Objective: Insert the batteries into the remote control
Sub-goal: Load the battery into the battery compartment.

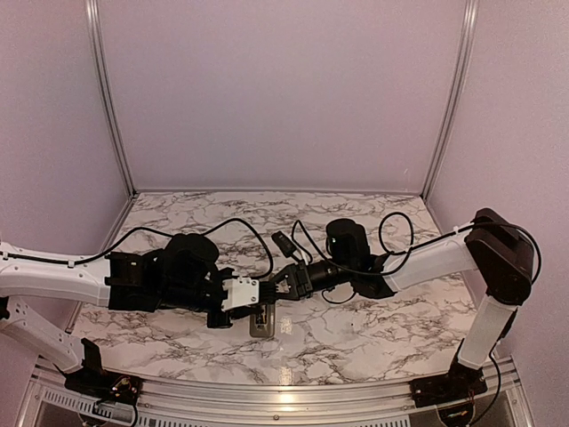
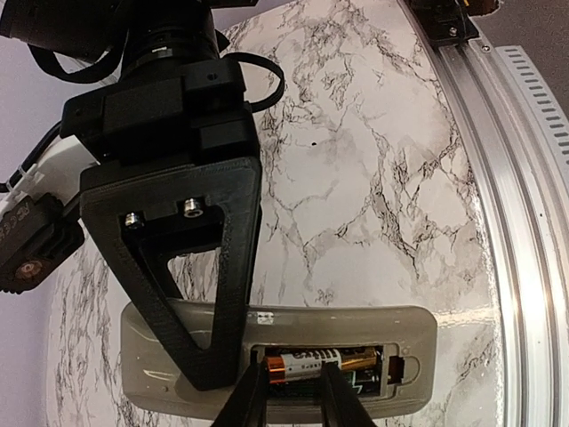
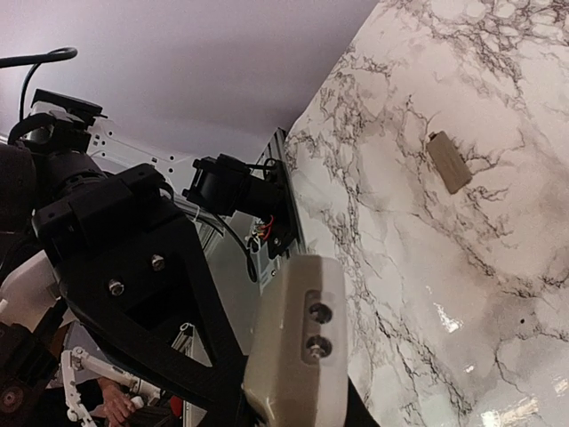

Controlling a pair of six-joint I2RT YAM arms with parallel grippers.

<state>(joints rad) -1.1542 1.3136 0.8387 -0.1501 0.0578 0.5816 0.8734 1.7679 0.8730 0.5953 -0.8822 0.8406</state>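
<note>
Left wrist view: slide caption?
Left gripper at a copper-and-black cylindrical battery in the open bay of the grey-beige rectangular remote control; right gripper holding the remote.

We see soft, even light from overhead, with a lilac cast on the walls (image 1: 284,89). The tabletop (image 1: 356,329) is moderately bright, and the shadows on it are faint and diffuse. In the top view a glare spot sits on the rail (image 1: 284,402) at 6 o'clock, and the wall posts (image 1: 107,98) curve slightly at 9 and 3 o'clock. In the left wrist view the rail shines white at 3 o'clock and the battery (image 2: 320,360) carries a thin highlight. In the right wrist view, gloss patches flare on the tabletop at 4 o'clock, and the nearest parts look soft.
</note>
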